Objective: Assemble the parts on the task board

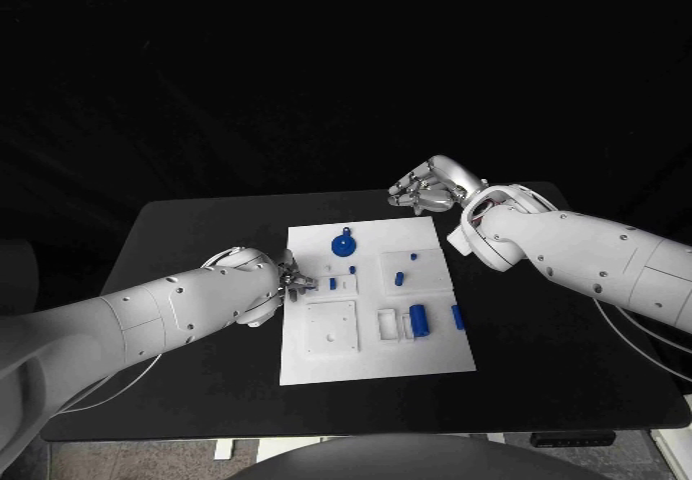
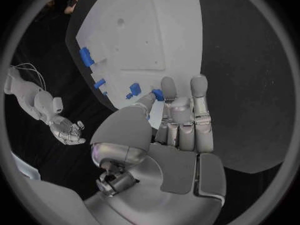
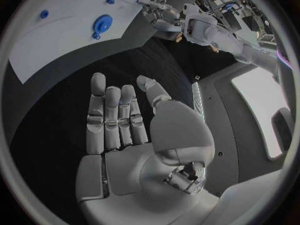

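Note:
The white task board [image 1: 372, 345] lies mid-table with several blue parts on it: a round disc [image 1: 343, 245], a cylinder [image 1: 420, 320] and small pegs. My left hand [image 1: 271, 278] is at the board's left edge. Its thumb and a finger pinch a small blue part [image 2: 157, 94] just over the board [image 2: 134, 30], with another small blue piece [image 2: 134, 88] beside it. My right hand [image 1: 430, 186] hovers past the board's far right corner, over the black table. In the right wrist view this hand [image 3: 125, 130] is part open, fingers bent and close together, holding nothing.
A square white insert [image 1: 330, 327] and a small white frame [image 1: 389, 323] sit in the board's near half. Black table [image 1: 562, 350] lies bare to the right of the board, and my right forearm [image 1: 577, 255] crosses above it.

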{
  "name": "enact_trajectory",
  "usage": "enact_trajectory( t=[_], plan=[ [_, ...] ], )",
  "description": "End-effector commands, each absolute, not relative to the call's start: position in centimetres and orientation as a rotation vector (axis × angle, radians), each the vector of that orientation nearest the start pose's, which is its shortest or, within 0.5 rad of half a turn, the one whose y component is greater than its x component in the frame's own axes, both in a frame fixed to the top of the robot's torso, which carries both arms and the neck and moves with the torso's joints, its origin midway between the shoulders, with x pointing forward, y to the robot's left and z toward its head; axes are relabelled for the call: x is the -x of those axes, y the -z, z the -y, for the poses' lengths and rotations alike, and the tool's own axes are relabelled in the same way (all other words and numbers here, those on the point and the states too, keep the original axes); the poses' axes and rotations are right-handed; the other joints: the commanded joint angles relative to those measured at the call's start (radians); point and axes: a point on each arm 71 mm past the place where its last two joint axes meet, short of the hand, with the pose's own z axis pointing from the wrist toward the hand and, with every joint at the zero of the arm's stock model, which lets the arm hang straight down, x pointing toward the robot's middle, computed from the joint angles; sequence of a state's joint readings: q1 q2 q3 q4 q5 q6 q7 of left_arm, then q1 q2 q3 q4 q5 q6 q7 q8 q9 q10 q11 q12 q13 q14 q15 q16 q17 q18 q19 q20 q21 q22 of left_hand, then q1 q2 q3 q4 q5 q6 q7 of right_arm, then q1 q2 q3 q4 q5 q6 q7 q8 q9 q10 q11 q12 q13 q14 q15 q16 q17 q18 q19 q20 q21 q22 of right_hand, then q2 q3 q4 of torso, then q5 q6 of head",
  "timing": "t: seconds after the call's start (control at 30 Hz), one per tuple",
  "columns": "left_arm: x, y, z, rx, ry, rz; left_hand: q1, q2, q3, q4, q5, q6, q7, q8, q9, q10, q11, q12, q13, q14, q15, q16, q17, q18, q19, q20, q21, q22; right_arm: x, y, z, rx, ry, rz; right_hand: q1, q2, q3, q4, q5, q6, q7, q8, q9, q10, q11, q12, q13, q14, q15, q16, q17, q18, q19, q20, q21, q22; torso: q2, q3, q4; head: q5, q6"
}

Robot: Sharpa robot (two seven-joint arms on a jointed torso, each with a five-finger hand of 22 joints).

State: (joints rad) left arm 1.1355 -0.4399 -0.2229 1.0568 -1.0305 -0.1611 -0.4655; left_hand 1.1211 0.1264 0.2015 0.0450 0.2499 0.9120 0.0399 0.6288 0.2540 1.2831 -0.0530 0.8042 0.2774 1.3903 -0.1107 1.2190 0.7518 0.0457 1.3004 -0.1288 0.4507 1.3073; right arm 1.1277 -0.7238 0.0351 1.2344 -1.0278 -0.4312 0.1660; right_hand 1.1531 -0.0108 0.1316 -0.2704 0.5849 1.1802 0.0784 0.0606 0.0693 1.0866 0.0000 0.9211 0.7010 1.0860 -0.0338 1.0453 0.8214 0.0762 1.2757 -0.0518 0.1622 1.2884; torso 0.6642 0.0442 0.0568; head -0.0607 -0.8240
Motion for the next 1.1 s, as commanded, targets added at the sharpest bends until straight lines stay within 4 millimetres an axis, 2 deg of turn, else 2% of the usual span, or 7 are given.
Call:
enact_trajectory(
  t=[0.03,0.23,0.53,1.0,1.03,1.07,1.1],
  plan=[
    [-50.5,33.1,-15.2,0.365,0.327,-2.262,0.006,0.001,0.181,-0.170,-0.004,0.001,-0.013,0.014,0.016,0.007,-0.003,-0.005,-0.001,0.005,-0.001,0.003,0.002,-0.003,-0.003,-0.001,0.008,0.020,-53.1,20.3,22.7,-0.260,-0.882,-1.540,-0.005,0.001,0.000,-0.002,0.004,-0.005,0.002,0.002,0.000,-0.005,-0.001,-0.007,-0.001,-0.006,-0.002,-0.003,-0.002,-0.005,0.000,-0.003,-0.005,0.002,0.000,0.0002,0.0001,-0.002,0.001],
    [-50.5,32.7,-15.3,0.405,0.357,-2.260,0.004,-0.004,0.181,-0.166,-0.013,0.005,-0.018,0.030,0.031,0.009,-0.005,-0.007,0.000,0.006,-0.003,0.002,0.005,-0.005,-0.004,-0.003,0.009,0.019,-53.0,20.3,22.8,-0.261,-0.882,-1.540,-0.006,0.002,0.000,-0.001,0.005,-0.005,0.002,0.002,0.000,-0.005,-0.001,-0.006,-0.001,-0.006,-0.002,-0.003,-0.001,-0.005,0.000,-0.003,-0.005,0.002,0.000,0.0004,0.0003,-0.004,0.001],
    [-50.7,31.0,-15.2,0.443,0.419,-2.216,0.009,-0.016,0.176,-0.168,-0.022,0.014,-0.025,0.047,0.041,0.012,-0.006,-0.007,0.001,0.007,-0.005,0.002,0.006,-0.007,-0.004,-0.005,0.009,0.019,-53.0,20.3,22.8,-0.261,-0.882,-1.538,-0.006,0.002,0.000,-0.001,0.005,-0.005,0.002,0.002,0.000,-0.005,-0.001,-0.006,-0.001,-0.006,-0.002,-0.003,-0.001,-0.005,0.000,-0.003,-0.005,0.002,-0.001,0.0001,0.0012,-0.004,0.005],
    [-51.0,30.2,-15.5,0.451,0.428,-2.189,0.029,-0.025,0.171,-0.152,-0.028,0.015,-0.025,0.044,0.039,0.015,-0.007,-0.011,0.000,0.009,-0.006,0.001,0.008,-0.007,-0.003,-0.006,0.010,0.019,-53.0,20.3,22.9,-0.261,-0.881,-1.538,-0.007,0.002,0.003,0.000,0.007,-0.005,0.002,0.002,0.000,-0.005,-0.002,-0.006,-0.001,-0.006,-0.003,-0.003,-0.001,-0.005,0.001,-0.003,-0.006,0.002,0.000,0.0006,0.0005,-0.003,0.004],
    [-51.1,30.2,-15.6,0.453,0.423,-2.190,0.027,-0.028,0.168,-0.150,-0.033,0.017,-0.025,0.045,0.039,0.015,-0.007,-0.011,0.000,0.009,-0.006,0.001,0.008,-0.007,-0.003,-0.006,0.010,0.019,-53.0,20.3,22.9,-0.261,-0.880,-1.538,-0.007,0.002,0.004,0.000,0.007,-0.005,0.002,0.002,0.000,-0.005,-0.002,-0.006,-0.001,-0.006,-0.003,-0.003,-0.001,-0.005,0.001,-0.003,-0.006,0.002,0.000,0.0006,0.0005,-0.003,0.004],
    [-51.1,30.2,-15.7,0.454,0.417,-2.193,0.017,-0.034,0.156,-0.141,-0.059,0.018,-0.029,0.046,0.040,0.016,-0.009,-0.011,0.000,0.008,-0.006,-0.001,0.005,-0.008,-0.002,-0.006,0.010,0.018,-53.0,20.3,22.9,-0.262,-0.880,-1.538,-0.007,0.002,0.004,0.000,0.007,-0.005,0.002,0.002,0.000,-0.005,-0.002,-0.006,-0.001,-0.006,-0.003,-0.003,-0.001,-0.005,0.001,-0.003,-0.006,0.002,0.000,0.0006,0.0005,-0.004,0.006],
    [-51.1,30.2,-15.9,0.454,0.409,-2.197,0.008,-0.038,0.142,-0.129,-0.111,0.018,-0.032,0.045,0.039,0.016,-0.010,-0.011,0.001,0.009,-0.007,-0.002,0.005,-0.008,-0.001,-0.006,0.009,0.018,-53.0,20.3,22.9,-0.262,-0.880,-1.538,-0.007,0.002,0.004,0.000,0.007,-0.005,0.002,0.002,0.000,-0.005,-0.002,-0.006,-0.001,-0.006,-0.003,-0.003,-0.001,-0.005,0.001,-0.003,-0.006,0.002,0.000,0.0005,0.0005,-0.004,0.006]
  ],
)
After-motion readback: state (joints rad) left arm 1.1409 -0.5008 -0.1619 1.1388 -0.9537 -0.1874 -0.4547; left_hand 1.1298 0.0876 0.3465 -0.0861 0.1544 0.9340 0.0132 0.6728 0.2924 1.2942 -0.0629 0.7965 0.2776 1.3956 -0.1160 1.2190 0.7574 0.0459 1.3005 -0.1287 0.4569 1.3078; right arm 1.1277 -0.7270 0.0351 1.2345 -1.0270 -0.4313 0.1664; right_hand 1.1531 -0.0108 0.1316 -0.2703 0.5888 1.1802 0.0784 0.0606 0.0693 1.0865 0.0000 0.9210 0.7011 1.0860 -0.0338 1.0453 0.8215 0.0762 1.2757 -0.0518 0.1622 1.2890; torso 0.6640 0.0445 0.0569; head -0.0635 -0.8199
